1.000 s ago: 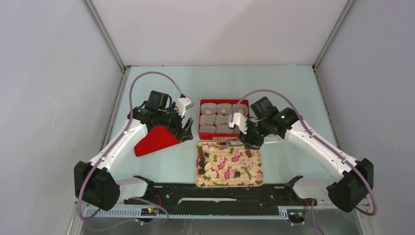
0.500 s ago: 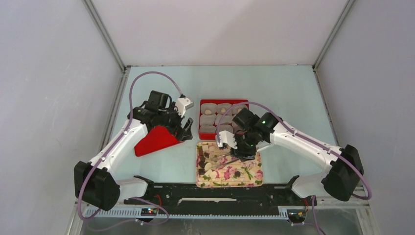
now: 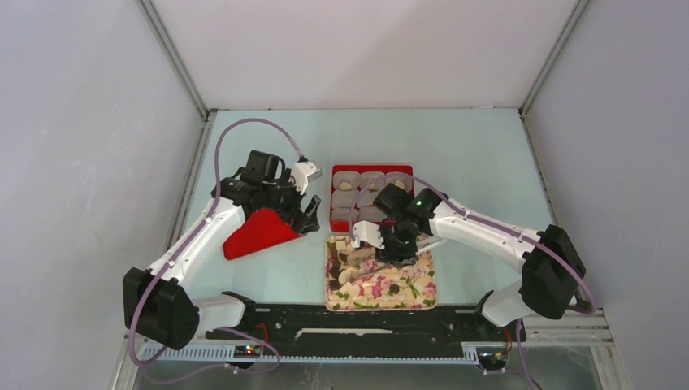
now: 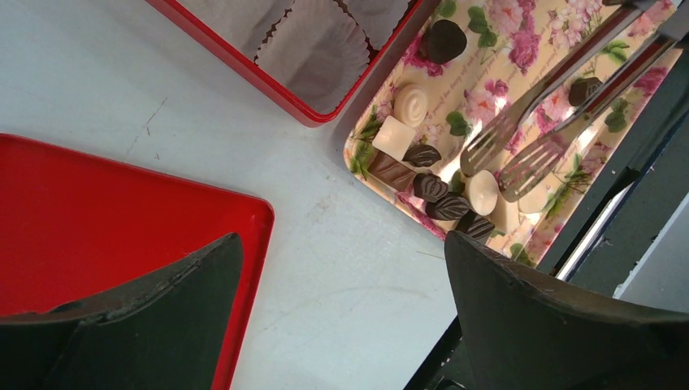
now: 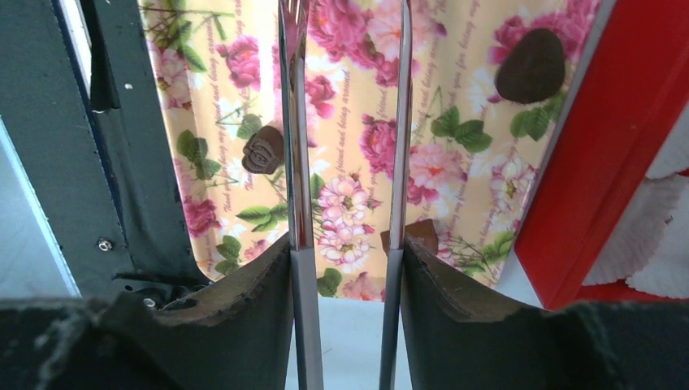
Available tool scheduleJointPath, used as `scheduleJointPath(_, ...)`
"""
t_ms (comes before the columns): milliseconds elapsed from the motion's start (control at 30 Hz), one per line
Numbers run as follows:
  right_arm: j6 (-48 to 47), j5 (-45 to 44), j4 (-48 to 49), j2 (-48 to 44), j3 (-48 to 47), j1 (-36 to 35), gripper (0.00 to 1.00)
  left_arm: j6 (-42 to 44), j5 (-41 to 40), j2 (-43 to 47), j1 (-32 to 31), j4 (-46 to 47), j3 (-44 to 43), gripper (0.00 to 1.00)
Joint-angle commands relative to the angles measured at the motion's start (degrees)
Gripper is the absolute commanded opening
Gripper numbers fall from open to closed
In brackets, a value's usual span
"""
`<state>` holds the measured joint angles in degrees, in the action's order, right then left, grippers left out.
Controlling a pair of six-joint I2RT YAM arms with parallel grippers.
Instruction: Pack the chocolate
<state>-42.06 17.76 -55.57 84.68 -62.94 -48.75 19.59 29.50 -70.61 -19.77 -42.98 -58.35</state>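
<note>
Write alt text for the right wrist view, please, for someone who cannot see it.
The right claw grips metal tongs over the floral tray, where dark chocolates lie. A red box holding white paper cups sits at the right.

Tray point(image 3: 414, 288) showing cream-yellow, pink roses and green leaves all over; chocolate point(image 4: 411, 104) comes pale cream and dark brown; box point(image 5: 605, 162) and lid point(image 4: 97, 219) both bright red; paper cups point(image 4: 313, 49) pale grey; tongs point(image 4: 528, 97) silver; counter point(image 3: 471, 154) pale blue-green.
</note>
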Motion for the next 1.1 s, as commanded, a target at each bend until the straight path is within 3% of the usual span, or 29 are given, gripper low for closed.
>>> scheduleJointPath(0, -1.27, 0.53, 0.41, 0.32, -1.84, -2.37, 0.49, 1.43, -0.4, 1.53, -0.27, 0.95, -2.17, 1.0)
scheduleJointPath(200, -1.01, -0.08, 0.6, 1.98, -2.58, -2.81, 0.48, 1.33, -0.24, 1.21, -0.27, 0.94, -2.39, 1.0)
scheduleJointPath(467, -0.98, 0.52, -1.11, 2.43, -5.22, -2.58, 0.31, 1.48, -0.44, 1.53, -0.27, 1.0, -2.08, 1.0)
scheduleJointPath(633, -1.09, 1.55, -2.39, -2.25, -5.35, -0.64, 0.27, 1.42, -0.45, 1.44, -0.27, 1.41, -1.86, 1.0)
scheduleJointPath(933, -1.24, 8.57, -2.99, -8.38, -6.21, 9.69, 0.25, 1.17, -0.16, 0.73, -0.27, 1.68, -2.03, 1.0)
scheduleJointPath(1067, 3.11, 7.99, 3.28, -7.76, -7.79, 14.51, 0.25, 1.22, 0.07, 0.9, -0.28, 1.5, -1.86, 1.0)
